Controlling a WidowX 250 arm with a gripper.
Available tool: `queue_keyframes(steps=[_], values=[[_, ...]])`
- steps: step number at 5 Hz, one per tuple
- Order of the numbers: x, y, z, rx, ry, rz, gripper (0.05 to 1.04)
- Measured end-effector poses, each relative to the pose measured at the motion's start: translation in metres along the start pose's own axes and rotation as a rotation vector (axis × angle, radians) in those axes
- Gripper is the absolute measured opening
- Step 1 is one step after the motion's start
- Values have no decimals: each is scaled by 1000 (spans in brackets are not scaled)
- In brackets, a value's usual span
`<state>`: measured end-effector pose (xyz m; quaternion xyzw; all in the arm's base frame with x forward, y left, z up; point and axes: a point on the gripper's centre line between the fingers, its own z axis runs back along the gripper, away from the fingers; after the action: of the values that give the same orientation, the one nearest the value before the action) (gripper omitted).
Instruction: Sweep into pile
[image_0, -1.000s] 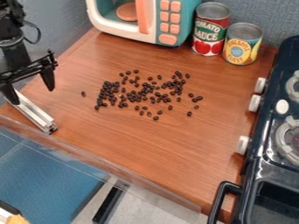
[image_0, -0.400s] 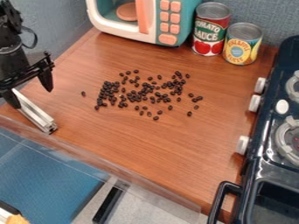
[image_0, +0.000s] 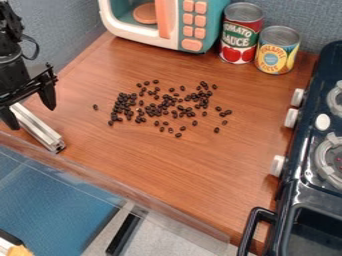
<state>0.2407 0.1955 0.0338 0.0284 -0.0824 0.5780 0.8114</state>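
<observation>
The dark beans lie scattered on the wooden counter, well apart from my gripper, out toward the middle of the surface. They make a loose, uneven spread, thick in some patches and thin at the fringes; one lone bean sits off on the side nearest me. I am at the left edge of the camera view with my two fingers spread wide, gripping nothing. Just beside my fingertips is a silver bar, running slantwise from near my lower finger toward the counter's near edge; whether I touch it, I cannot tell. Past the beans from me, up at the back, stands a teal and white toy microwave, and farther along, two upright cans, one red-labelled, one yellow and blue. Farthest across from me is the dark toy stove with its white knobs.
</observation>
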Motion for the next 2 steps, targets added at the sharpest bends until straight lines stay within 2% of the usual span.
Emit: queue_keyframes(steps=[1, 2], values=[[-2, 4, -7, 26, 11, 11, 999], [-3, 7, -18, 51, 20, 16, 953]])
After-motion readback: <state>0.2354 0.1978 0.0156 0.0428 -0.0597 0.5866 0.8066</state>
